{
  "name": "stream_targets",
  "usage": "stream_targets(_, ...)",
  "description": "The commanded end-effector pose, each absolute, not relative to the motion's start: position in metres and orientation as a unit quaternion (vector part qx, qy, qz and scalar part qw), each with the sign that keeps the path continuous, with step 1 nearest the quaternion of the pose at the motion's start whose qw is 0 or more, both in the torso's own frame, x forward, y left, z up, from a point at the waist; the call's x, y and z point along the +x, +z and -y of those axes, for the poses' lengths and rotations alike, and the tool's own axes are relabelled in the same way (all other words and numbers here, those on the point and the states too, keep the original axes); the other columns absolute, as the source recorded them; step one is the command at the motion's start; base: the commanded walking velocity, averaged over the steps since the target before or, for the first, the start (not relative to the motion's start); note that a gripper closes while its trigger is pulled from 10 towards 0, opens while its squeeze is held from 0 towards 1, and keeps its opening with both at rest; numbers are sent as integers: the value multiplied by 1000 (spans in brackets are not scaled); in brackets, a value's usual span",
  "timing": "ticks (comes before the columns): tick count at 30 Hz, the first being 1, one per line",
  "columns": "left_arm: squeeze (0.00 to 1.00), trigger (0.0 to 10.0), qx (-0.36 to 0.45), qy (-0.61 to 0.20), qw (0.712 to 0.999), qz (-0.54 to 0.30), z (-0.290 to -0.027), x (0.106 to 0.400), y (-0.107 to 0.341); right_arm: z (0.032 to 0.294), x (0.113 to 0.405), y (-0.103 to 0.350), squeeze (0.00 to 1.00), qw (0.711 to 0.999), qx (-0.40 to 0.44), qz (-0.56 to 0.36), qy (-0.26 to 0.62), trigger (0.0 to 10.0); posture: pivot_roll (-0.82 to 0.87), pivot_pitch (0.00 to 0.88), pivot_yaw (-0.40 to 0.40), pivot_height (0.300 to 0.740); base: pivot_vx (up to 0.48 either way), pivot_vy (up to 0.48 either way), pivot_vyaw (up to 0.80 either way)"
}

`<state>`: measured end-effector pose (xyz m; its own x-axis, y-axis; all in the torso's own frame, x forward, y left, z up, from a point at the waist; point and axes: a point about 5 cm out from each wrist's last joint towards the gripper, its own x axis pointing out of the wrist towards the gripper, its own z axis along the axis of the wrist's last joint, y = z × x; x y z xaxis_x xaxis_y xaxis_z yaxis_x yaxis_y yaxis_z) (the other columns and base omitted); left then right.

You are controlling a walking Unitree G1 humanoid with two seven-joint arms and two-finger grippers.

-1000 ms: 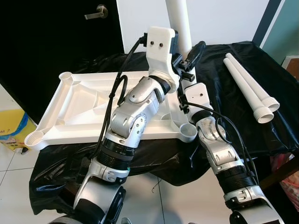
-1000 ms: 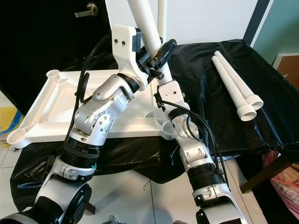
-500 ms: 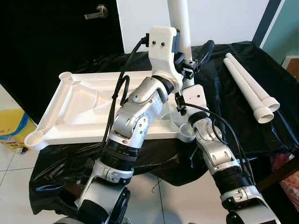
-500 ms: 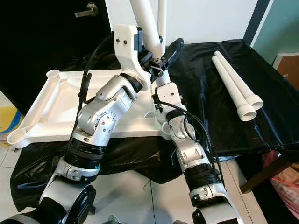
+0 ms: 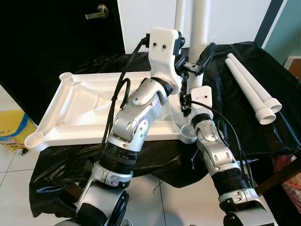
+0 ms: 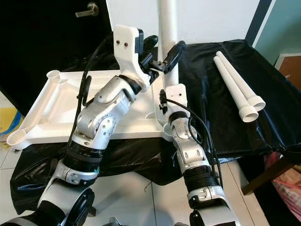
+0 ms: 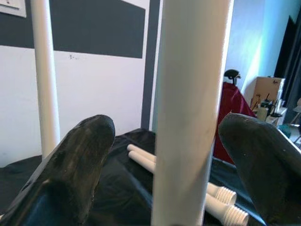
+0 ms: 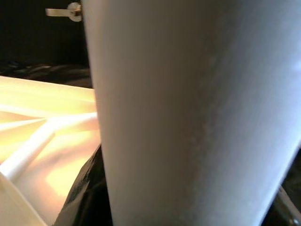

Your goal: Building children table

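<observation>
We're holding the leg [image 5: 198,23] upright, axis toward 12, right gripper [image 6: 168,56] pinching it; left gripper [image 7: 178,155] spread w/ fingers astride it.

Home room (dark door [image 5: 56,42], tiled floor [image 5: 14,188], cloth-draped table [image 5: 225,94])

- The upright leg [image 6: 168,28] runs out past the top edge, its upper end unseen.
- Its foot is hidden behind the right arm [image 6: 181,127].
- The tabletop [image 5: 80,110] is partly covered by the left arm [image 5: 136,117].
</observation>
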<state>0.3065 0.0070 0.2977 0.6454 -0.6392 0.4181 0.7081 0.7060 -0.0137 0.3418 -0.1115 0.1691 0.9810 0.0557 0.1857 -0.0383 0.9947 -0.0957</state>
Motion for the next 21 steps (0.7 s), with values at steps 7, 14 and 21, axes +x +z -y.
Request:
stream_targets(7,0,10000,-48,-377,904,196,-10,300,283,115,340,166,0,996,-31,88,14,10000,-84,6,23,740,0,0,0)
stream_targets(14,0,10000,-24,-367,913,178,-21,297,260,116,332,158,0,996,-22,85,20,10000,-88,10,21,740,0,0,0)
stream_targets(21,0,10000,-7,-349,924,157,-35,295,239,113,328,146,0,997,2,65,34,10000,-85,16,21,740,0,0,0)
